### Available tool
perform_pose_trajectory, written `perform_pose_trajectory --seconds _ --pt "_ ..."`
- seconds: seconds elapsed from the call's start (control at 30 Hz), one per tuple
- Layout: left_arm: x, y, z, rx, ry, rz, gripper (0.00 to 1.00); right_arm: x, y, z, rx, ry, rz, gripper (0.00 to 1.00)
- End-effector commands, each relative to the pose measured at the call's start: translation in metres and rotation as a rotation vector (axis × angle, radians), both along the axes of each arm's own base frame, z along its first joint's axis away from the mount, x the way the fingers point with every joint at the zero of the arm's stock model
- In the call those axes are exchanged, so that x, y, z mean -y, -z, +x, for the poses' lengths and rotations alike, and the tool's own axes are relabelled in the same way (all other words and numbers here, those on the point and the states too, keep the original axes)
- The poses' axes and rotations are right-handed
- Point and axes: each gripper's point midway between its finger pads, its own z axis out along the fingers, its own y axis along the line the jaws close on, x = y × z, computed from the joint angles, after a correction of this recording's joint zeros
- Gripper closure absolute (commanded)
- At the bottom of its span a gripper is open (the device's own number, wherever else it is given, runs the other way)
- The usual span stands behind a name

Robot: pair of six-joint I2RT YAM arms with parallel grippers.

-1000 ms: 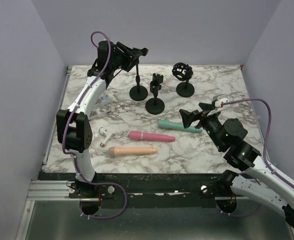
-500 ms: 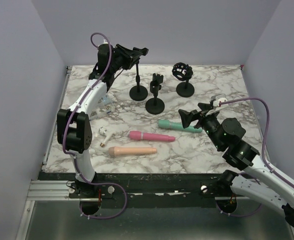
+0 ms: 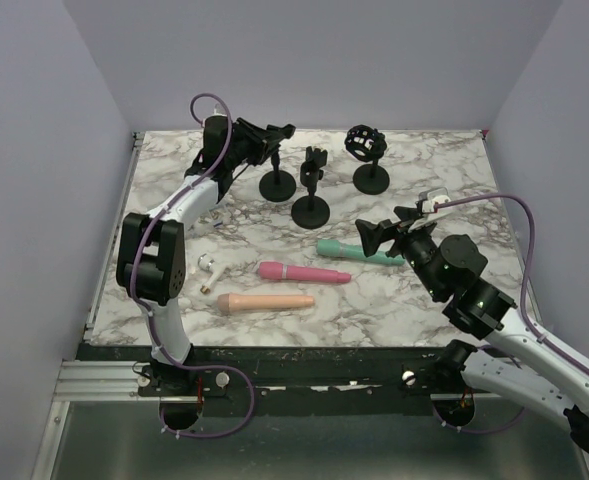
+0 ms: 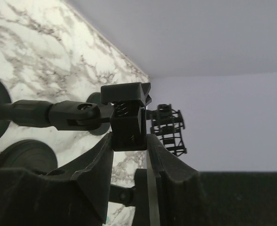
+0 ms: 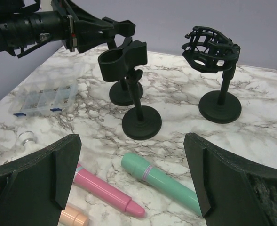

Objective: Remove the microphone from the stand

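Three black stands are at the back of the marble table (image 3: 444,300). My left gripper (image 3: 274,132) is shut on the spring clip (image 4: 124,113) atop the back left stand (image 3: 278,185). The middle stand (image 3: 311,209) has an empty clip (image 5: 122,59). The right stand (image 3: 371,177) carries an empty shock mount (image 5: 211,47). No stand holds a microphone. A green microphone (image 3: 359,252), a pink one (image 3: 304,272) and a peach one (image 3: 265,301) lie flat on the table. My right gripper (image 3: 389,228) is open and empty above the green microphone (image 5: 166,181).
A clear plastic compartment box (image 3: 209,205) lies at the left beside my left arm and shows in the right wrist view (image 5: 46,99). A small white object (image 3: 211,266) lies near the left edge. Walls stand close on the left, back and right.
My left gripper has come down and slightly right while shut on the clip of the back left stand. My right gripper has edged a little to the left.
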Motion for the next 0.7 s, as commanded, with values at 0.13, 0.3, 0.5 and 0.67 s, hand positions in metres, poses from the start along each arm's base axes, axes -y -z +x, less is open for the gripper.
perform_pose_trajectory --seconds 0.13,0.3,0.5,0.67 --pt "-0.007 0.097 -0.012 -0.241 0.000 0.078 0.75 -0.002 0.003 0.003 0.007 0.005 -0.001 0.00" --pt "-0.005 0.083 -0.008 -0.224 0.018 0.097 0.65 -0.002 0.001 0.003 0.010 0.005 -0.002 0.00" --pt "-0.001 0.037 -0.007 -0.154 0.050 0.104 0.38 -0.003 0.000 0.003 0.008 0.005 -0.007 0.00" --pt "-0.001 -0.010 -0.015 -0.075 0.071 0.115 0.15 -0.002 0.001 0.003 -0.003 0.008 -0.009 0.00"
